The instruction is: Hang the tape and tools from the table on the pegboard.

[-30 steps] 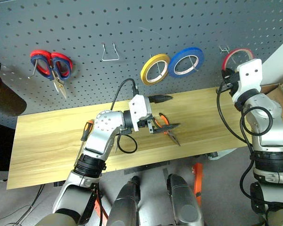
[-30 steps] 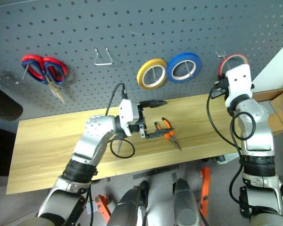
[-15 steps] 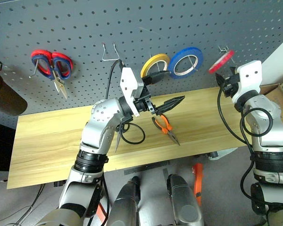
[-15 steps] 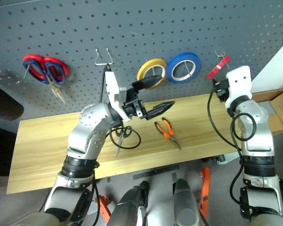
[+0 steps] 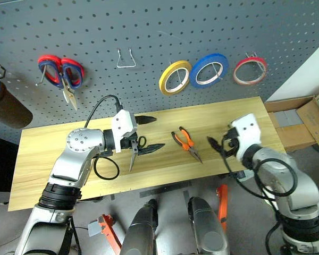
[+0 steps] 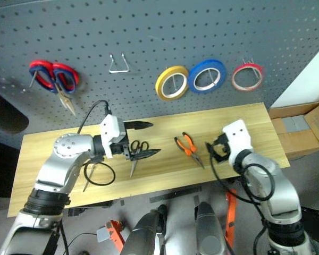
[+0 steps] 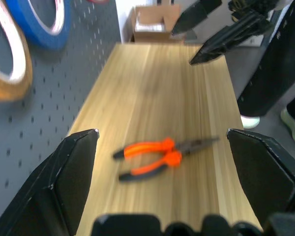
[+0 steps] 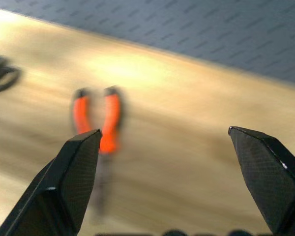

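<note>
Red tape (image 5: 250,71) hangs on the pegboard (image 5: 149,32) at far right. The pliers (image 5: 186,145) lie mid-table (image 5: 42,159), scissors (image 6: 136,154) just left. I'd bring my right pincer (image 5: 219,143) (spread wide, empty) square over the orange handles before closing. My left pincer (image 5: 149,134) is spread too, straddling the scissors.

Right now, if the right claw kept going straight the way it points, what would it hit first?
Probably the orange-handled pliers on the table: the open right claw points at them, though how low it aims is unclear.
</note>
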Controlling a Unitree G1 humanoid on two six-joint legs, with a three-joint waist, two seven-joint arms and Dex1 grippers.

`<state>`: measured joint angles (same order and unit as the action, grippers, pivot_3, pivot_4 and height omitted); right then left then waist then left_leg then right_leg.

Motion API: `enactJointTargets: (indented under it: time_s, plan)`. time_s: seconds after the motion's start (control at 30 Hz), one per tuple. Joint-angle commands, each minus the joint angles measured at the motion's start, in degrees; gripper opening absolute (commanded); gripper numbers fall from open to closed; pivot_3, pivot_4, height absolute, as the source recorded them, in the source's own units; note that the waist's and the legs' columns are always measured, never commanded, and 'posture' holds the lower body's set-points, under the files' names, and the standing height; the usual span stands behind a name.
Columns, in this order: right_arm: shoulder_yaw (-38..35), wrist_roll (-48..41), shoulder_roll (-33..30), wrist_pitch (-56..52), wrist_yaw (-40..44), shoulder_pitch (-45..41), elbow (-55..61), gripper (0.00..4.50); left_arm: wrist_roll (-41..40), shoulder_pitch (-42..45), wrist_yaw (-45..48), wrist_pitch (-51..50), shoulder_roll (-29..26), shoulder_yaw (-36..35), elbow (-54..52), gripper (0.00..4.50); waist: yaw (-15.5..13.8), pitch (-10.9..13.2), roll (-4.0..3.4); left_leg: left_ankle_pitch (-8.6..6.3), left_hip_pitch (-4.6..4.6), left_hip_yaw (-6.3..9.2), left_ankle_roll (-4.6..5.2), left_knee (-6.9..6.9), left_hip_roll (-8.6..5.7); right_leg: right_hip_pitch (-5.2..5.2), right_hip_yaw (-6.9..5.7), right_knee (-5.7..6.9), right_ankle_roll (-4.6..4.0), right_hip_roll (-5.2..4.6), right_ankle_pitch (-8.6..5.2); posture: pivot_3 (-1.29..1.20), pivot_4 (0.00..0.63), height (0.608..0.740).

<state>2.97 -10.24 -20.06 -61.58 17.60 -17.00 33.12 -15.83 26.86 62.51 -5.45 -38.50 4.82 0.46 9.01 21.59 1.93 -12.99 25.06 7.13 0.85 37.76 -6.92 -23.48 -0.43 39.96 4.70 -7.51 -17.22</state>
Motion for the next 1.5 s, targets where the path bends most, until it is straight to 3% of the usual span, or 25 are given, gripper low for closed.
enactJointTargets:
  time_s: [0.03, 0.2, 0.57, 0.8, 1.1, 1.2, 1.37, 1.5]
  plan:
    - [4.62, 1.55, 4.39, -2.29, -4.61, -1.52, -1.92, 4.47, 2.67, -0.49, 2.37, 4.09, -2.99, -0.47, 3.15, 4.5, 0.02, 0.0, 0.0, 0.0, 0.0, -0.01, 0.0, -0.01, 0.04, -0.02, -0.01, 0.0, -0.02, 0.02, 0.01, -0.3, 0.383, 0.74]
    - [7.65, 2.82, 11.15, -4.15, -8.21, -7.16, -11.06, 4.47, 4.26, -0.47, 4.36, 7.17, -5.75, -1.03, 6.63, 4.5, 0.0, 0.0, 0.0, 0.06, 0.01, -0.08, -0.15, -0.02, 0.27, -0.1, -0.05, -0.03, -0.17, 0.19, 0.11, -0.29, 0.381, 0.74]
    - [8.82, 6.52, 17.79, 10.07, -9.66, -18.37, -38.57, 4.47, 4.66, -0.96, 4.9, 8.32, -7.56, -1.9, 7.87, 4.5, 0.38, 0.0, 0.0, 0.02, 0.02, -0.31, -0.27, -0.09, 0.48, -0.31, -0.03, -0.01, -0.26, 0.33, 0.18, -0.25, 0.375, 0.74]
    - [10.77, 8.94, 18.36, 16.15, -8.15, -20.81, -49.14, 4.47, 4.81, -1.47, 4.5, 8.4, -7.41, -1.79, 7.45, 4.5, 0.52, 0.0, 0.0, 0.02, 0.02, -0.69, -0.29, -0.18, 0.62, -0.57, -0.02, 0.09, -0.33, 0.33, 0.26, -0.24, 0.372, 0.74]
    - [12.9, 11.29, 16.69, 17.5, -3.78, -21.78, -53.03, 4.47, 4.98, -1.74, 4.21, 9.0, -7.02, -1.62, 7.44, 4.5, 0.56, -0.02, 0.02, 0.02, 0.01, -0.79, -0.29, -0.12, 0.71, -0.6, -0.03, 0.09, -0.36, 0.38, 0.37, -0.26, 0.367, 0.74]
    - [14.65, 12.67, 15.52, 17.47, -1.86, -21.22, -52.21, 3.93, 4.96, -1.87, 4.04, 9.35, -6.85, -1.59, 7.55, 4.5, 0.56, -0.03, 0.02, 0.02, 0.01, -0.79, -0.29, -0.07, 0.72, -0.6, -0.03, 0.09, -0.36, 0.39, 0.38, -0.26, 0.365, 0.74]
    - [17.78, 15.0, 14.49, 18.31, -0.22, -19.65, -49.76, 2.36, 4.85, -2.48, 3.5, 9.23, -6.6, -1.83, 7.76, 4.5, 0.64, -0.05, 0.03, 0.02, 0.01, -0.8, -0.29, -0.06, 0.72, -0.6, -0.03, 0.09, -0.36, 0.39, 0.4, -0.27, 0.359, 0.74]
    - [17.34, 15.6, 15.51, 18.21, -1.1, -18.8, -47.01, 2.31, 3.73, -4.38, 1.76, 7.41, -7.24, -4.21, 8.14, 4.5, 0.83, -0.06, 0.03, 0.01, 0.01, -0.81, -0.3, -0.06, 0.76, -0.61, -0.03, 0.1, -0.36, 0.38, 0.4, -0.27, 0.363, 0.74]
